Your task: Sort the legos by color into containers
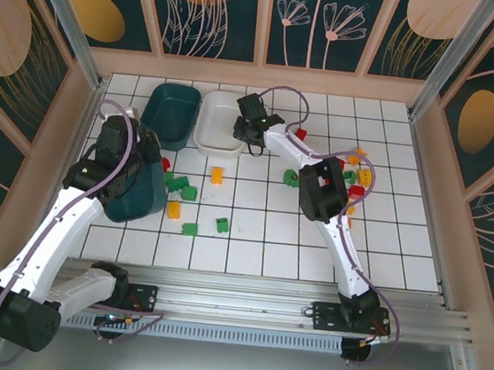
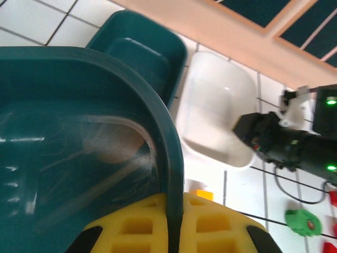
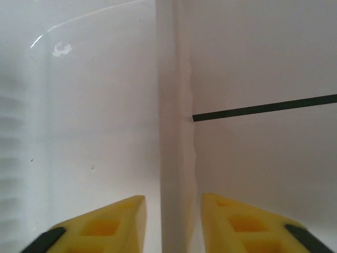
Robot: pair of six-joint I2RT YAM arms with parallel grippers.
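At two tub rims, one claw clamped and one straddling.

Left claw (image 2: 175, 211) is pinched tight on the rim of the near teal tub (image 2: 79, 105), a hold that suits dragging or tipping the tub towards the bricks, not picking one up. Right claw (image 3: 171, 211) has its fingers parted either side of the right-hand rim of the white tub (image 3: 79, 132), with a sliver of gap on each side. It is probably not gripping, though this close a view makes contact hard to judge. Outward, the far teal tub (image 1: 170, 114) lies just beside the white one at the back of the surface (image 1: 249, 248). The legos (image 1: 189, 193) lie loose on the tiles: green and yellow between the arms, red, green and yellow around the right arm. Sorting looks barely begun.
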